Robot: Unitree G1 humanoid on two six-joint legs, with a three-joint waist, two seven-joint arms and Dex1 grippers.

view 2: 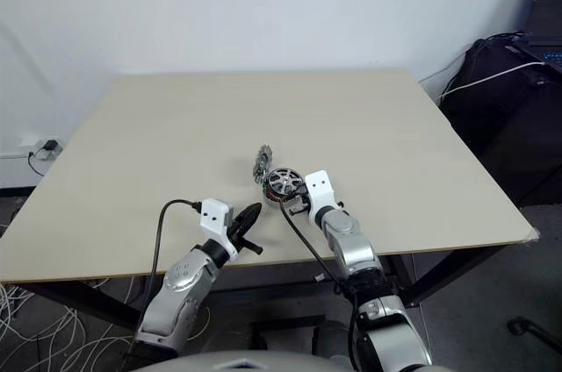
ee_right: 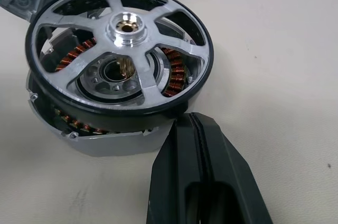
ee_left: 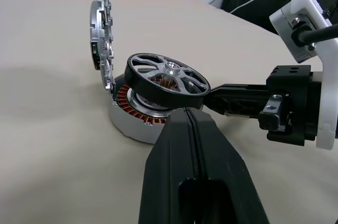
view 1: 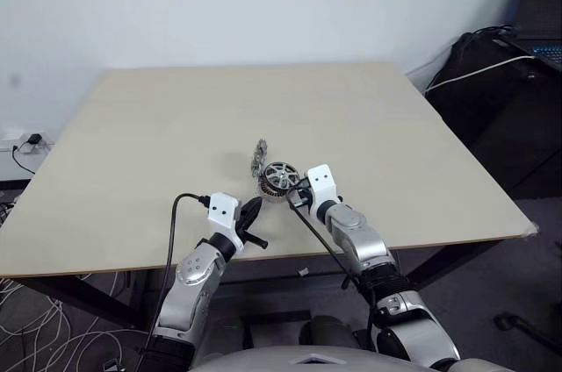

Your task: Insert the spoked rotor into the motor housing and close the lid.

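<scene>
While the silver spoked metal rotor (ee_right: 119,49) sits tilted on the copper-wound round housing (ee_left: 138,115) near the table's front edge, both closed, empty grippers — right (ee_right: 195,129), left (ee_left: 186,123) — should nudge it level.

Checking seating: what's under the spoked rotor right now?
The motor housing: its copper windings and centre bore show through the spoked rotor, which sits tilted, not fully down. The housing's floor is covered.

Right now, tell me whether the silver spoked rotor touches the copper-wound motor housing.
Touching. The left wrist view shows the tilted rotor resting on the housing, not seated.
</scene>
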